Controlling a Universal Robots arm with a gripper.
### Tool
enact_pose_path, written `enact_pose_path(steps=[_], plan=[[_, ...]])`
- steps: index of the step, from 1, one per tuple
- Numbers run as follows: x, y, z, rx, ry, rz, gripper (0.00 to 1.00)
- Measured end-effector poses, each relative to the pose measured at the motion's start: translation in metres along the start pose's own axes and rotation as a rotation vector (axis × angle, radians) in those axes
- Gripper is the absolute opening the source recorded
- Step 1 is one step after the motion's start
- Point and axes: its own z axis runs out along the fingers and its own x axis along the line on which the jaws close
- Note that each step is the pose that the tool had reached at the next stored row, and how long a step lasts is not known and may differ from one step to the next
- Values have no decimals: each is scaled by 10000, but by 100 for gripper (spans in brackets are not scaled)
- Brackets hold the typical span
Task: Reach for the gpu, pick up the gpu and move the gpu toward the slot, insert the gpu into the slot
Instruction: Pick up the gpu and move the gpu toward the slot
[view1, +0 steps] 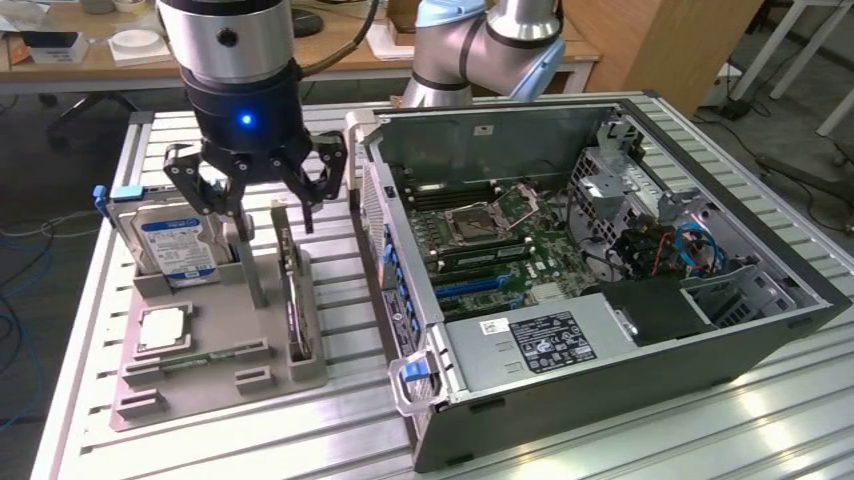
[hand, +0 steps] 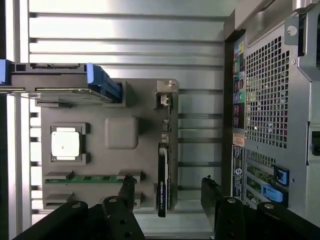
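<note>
light: bright, overhead perhaps | glare: table (hand: 125, 10) slats washed white | shadow: case (view1: 641, 390) interior dim

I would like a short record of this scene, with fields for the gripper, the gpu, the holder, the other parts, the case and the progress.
gripper: open, over the holder, one finger on each side of the gpu, apart from it
gpu: on edge in a holder slot
holder: grey, on the slatted table, beside the case
other parts: hard drive upright; chip flat; memory stick on edge
case: open, motherboard visible
progress: gpu not yet picked up
</note>
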Motion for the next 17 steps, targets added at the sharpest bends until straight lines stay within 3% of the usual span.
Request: enact_pose_path(steps=[10, 17], plan=[[1, -26, 108, 0, 11, -2, 65], [4, -47, 218, -1, 69, -80, 65]])
